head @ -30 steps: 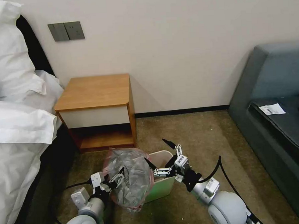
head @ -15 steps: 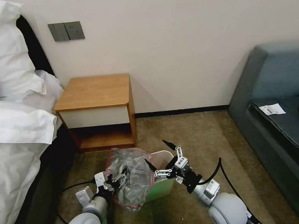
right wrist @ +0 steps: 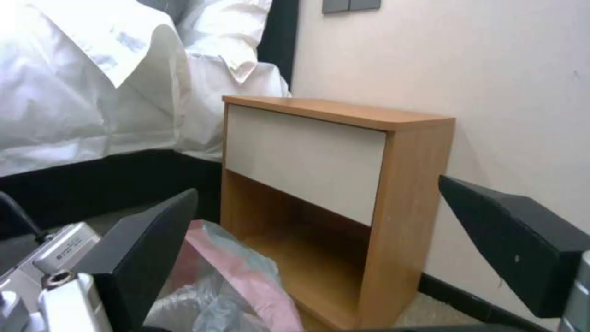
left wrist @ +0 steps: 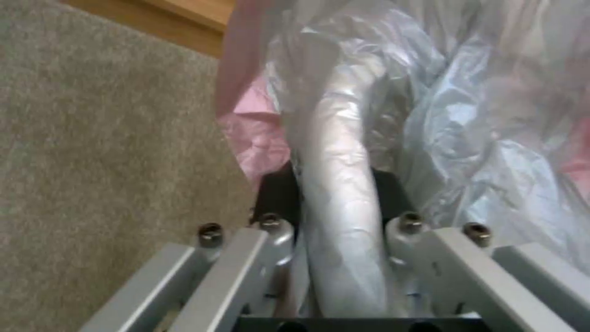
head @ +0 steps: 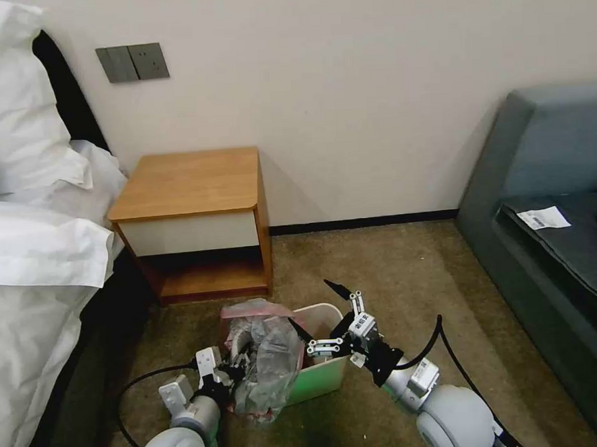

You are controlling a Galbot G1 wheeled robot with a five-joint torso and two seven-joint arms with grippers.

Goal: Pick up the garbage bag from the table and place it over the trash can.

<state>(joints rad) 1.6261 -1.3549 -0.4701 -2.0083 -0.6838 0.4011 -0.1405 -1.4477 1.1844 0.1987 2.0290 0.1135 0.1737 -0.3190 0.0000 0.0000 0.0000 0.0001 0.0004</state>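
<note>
Garbage bag (head: 269, 358) bunched in left hand (head: 231, 372), over trash can (head: 323, 375)

Crumpled grey garbage bag (head: 265, 358), pink rim, draped over left side of green trash can (head: 320, 376); table (head: 189, 182) behind

Left arm: reaches forward low at the near left, wrist level, cable trailing behind it.
Left gripper (head: 234, 372): clamped on a bunched fold of the garbage bag (head: 269, 355), plastic pinched between its dark pads in the left wrist view.
Right arm: angled in from the near right, wrist raised.
Right gripper (head: 316, 310): black fingers (right wrist: 144, 251) spread wide, holding nothing.
</note>
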